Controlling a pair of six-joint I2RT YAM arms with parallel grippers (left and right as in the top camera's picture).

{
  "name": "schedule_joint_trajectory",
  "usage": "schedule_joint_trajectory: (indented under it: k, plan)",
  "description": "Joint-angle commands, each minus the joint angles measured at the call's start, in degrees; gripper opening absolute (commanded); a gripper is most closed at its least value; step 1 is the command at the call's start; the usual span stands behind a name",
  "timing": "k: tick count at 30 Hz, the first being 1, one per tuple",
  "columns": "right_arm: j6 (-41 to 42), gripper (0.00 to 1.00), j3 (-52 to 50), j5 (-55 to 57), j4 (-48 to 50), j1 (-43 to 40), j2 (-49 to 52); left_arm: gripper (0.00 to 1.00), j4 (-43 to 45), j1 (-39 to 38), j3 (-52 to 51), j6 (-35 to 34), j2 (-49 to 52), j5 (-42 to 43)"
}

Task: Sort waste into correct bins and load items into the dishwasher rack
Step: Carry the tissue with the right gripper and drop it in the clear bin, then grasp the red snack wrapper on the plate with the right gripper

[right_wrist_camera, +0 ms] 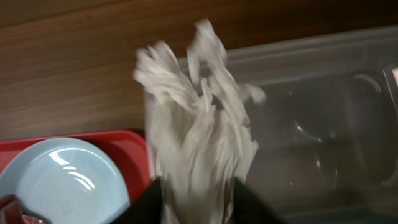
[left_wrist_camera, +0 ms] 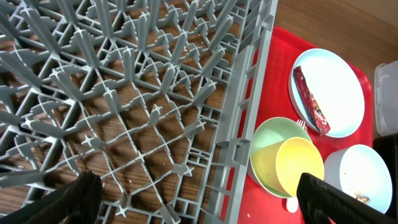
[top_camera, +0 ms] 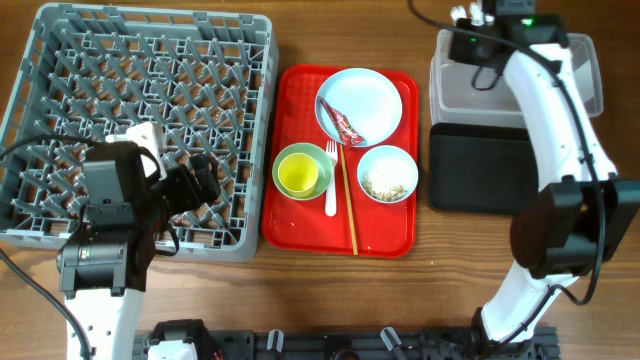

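1. Dishwasher rack: the left gripper hovers over its right half, fingers spread wide with nothing between them. Risk: a straight descent from here snags a finger on the pegs or the lattice wall.
2. Red tray: it sits just beside the rack, to the right of the left gripper, and carries all the dishes. Risk: reaching across, the left arm clips the rack wall and shoves the tray.
3. Clear tub: the right gripper hangs above its far-left corner, close to the rim rather than over the middle. Risk: a release here misses the tub.
4. Plate: it lies on the tray just left of the tub, wrapper on top. Risk: a stray tissue lands on it or on the table beside it.
5. Green bowl with the yellow cup inside it: the dishes nearest the left gripper, just past the rack wall. Risk: the nested pair tips if only the cup is grabbed.
6. Tissue: being let go by the right fingers, it fans out beyond the tips. In the wrist view it straddles the tub's left rim, part over the tub, part over bare table. Risk: it is light and crumpled, so it may cling to a pad or drape over the rim as it is let go.
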Motion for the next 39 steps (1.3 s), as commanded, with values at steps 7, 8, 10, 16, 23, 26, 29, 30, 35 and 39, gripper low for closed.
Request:
schedule_joint_trajectory:
  k: [7, 8, 10, 16, 23, 26, 29, 30, 35, 39]
  plan:
    - [-2.47, 1.0, -0.15, -21.38, 1.38, -0.24, 0.66, 1.0, 0.0, -0.26, 1.09, -0.76, -0.46, 0.7]
    - [-3.61, 1.0, -0.15, -24.3, 1.01, 0.52, 0.7, 1.0, 0.0, -0.26, 1.09, -0.76, -0.46, 0.7]
    - [-6.51, 1.0, -0.15, -25.81, -0.02, 2.64, 0.7, 1.0, 0.0, -0.26, 1.09, -0.76, -0.46, 0.7]
    - [-13.94, 0.99, -2.78, -18.12, -0.44, 12.28, 1.16, 1.0, 0.0, -0.26, 1.09, -0.76, -0.46, 0.7]
    - [-14.78, 0.91, -7.52, -14.19, 2.67, 20.76, 3.1, 1.0, 0.0, -0.26, 1.09, -0.74, -0.46, 0.7]
    - [-10.86, 0.89, -8.9, -10.12, 4.55, 22.75, 4.5, 1.0, 0.0, -0.26, 1.09, -0.76, -0.46, 0.7]
    - [-8.28, 0.85, -8.96, -9.03, 5.03, 23.58, 6.84, 1.0, -0.02, -0.26, 1.09, -0.76, -0.46, 0.7]
    - [-7.21, 0.83, -8.96, -9.03, 5.11, 23.61, 7.69, 1.0, -0.02, -0.26, 1.09, -0.76, -0.46, 0.7]
    - [-5.55, 0.75, -8.96, -9.44, 5.18, 23.63, 11.63, 1.0, -0.02, -0.26, 1.09, -0.76, -0.46, 0.7]
    - [-4.13, 0.68, -8.96, -9.22, 5.57, 23.63, 13.88, 1.0, -0.02, -0.26, 1.09, -0.76, -0.46, 0.7]
